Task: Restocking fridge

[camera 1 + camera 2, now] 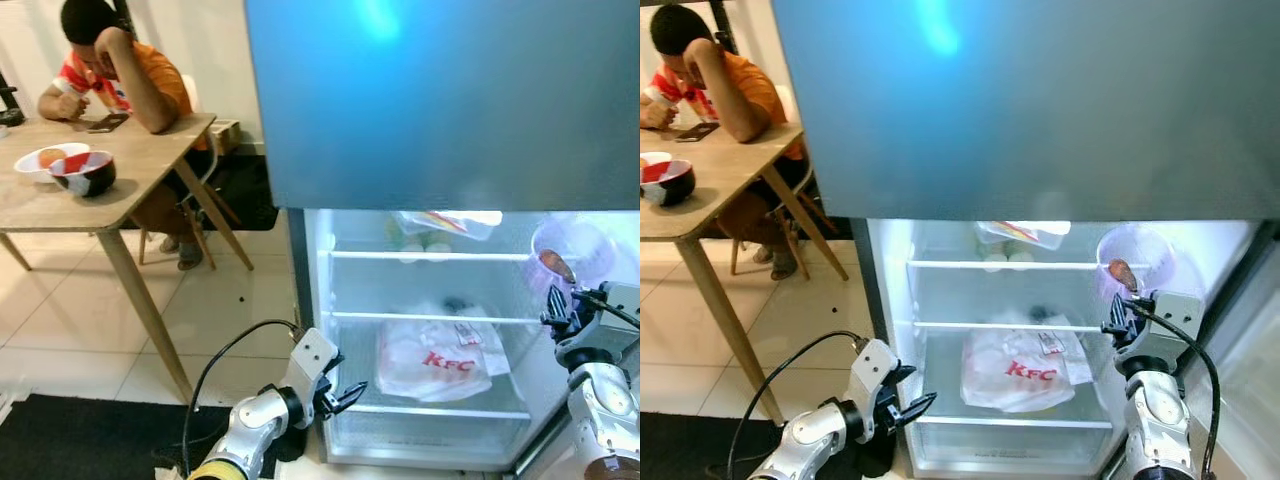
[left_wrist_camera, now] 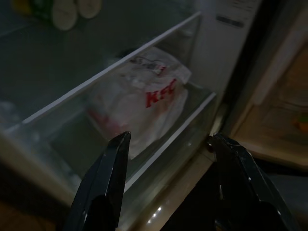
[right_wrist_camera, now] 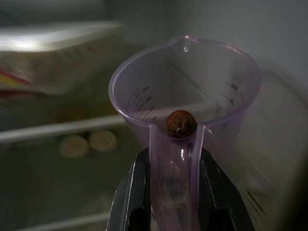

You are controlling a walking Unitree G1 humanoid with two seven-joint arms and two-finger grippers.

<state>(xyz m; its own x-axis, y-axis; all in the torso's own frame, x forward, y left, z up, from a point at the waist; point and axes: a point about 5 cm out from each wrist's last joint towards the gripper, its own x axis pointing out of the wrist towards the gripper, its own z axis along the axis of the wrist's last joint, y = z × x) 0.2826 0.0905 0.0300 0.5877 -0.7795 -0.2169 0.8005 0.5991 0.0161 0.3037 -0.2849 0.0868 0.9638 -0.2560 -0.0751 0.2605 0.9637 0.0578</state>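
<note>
Your right pincer point(image 3: 175, 192) pinches the flat handle of a translucent purple measuring jug point(image 3: 187, 96), held before the open fridge's point(image 1: 890, 300) upper glass shelf point(image 1: 1000, 266). Your left pincer point(image 2: 168, 183) is spread wide, low near the crinkled white KFC bag point(image 1: 440, 360).

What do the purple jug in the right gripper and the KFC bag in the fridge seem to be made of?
The purple jug looks like clear tinted plastic with a glossy finish: the shelves show through its wall, and printed measuring marks are visible. The right gripper is shut on its handle. The KFC bag seems to be thin white plastic film, judging by its crumpled, slightly see-through folds, though coated paper cannot be excluded.
</note>
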